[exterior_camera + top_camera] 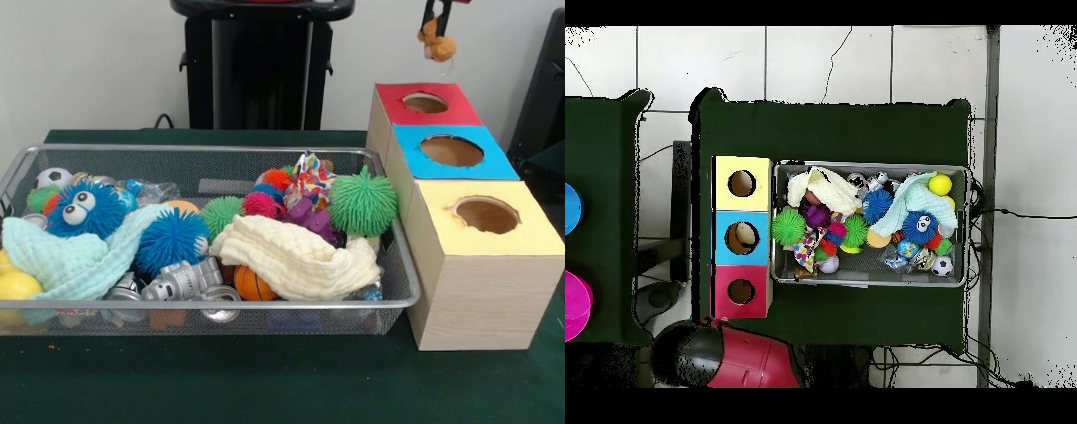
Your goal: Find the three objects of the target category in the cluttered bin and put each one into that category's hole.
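Observation:
My gripper hangs at the top right, above and just behind the red box, shut on a small orange-brown toy that dangles below it. Three wooden boxes stand in a row beside the bin, each with a round hole on top: red, blue and yellow. From overhead they read yellow, blue, red. Something tan shows inside the blue box's hole. The wire mesh bin is full of mixed toys. Overhead, only the red and black arm shows.
The bin holds spiky rubber balls, including a big green one and a blue one, a blue googly-eyed fuzzy ball, a cream cloth, a mint cloth, a small basketball, a silver robot toy, and yellow balls.

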Controlling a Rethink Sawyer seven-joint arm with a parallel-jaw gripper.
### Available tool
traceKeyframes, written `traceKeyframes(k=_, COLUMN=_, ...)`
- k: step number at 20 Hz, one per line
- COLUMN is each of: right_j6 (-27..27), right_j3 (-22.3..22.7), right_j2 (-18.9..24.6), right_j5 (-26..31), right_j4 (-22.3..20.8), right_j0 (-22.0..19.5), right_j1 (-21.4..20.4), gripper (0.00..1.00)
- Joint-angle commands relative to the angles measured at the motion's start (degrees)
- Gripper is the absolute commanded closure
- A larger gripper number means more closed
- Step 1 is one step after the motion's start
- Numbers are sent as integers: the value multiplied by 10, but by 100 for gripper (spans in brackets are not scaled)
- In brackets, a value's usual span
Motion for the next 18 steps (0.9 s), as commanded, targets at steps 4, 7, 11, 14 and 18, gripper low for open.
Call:
traceKeyframes(k=4, right_j6=156, right_j3=-32, right_j2=9, right_j5=-17, right_j4=2, right_j0=23, right_j1=44, gripper=100)
traceKeyframes(k=7, right_j6=165, right_j3=-93, right_j2=-15, right_j5=35, right_j4=-18, right_j0=27, right_j1=59, gripper=100)
traceKeyframes(k=11, right_j6=166, right_j3=-128, right_j2=-34, right_j5=74, right_j4=-23, right_j0=30, right_j1=62, gripper=100)
traceKeyframes(k=14, right_j6=157, right_j3=-138, right_j2=-40, right_j5=73, right_j4=-25, right_j0=27, right_j1=67, gripper=100)
traceKeyframes(k=18, right_j6=138, right_j3=-139, right_j2=-29, right_j5=27, right_j4=-18, right_j0=12, right_j1=93, gripper=100)
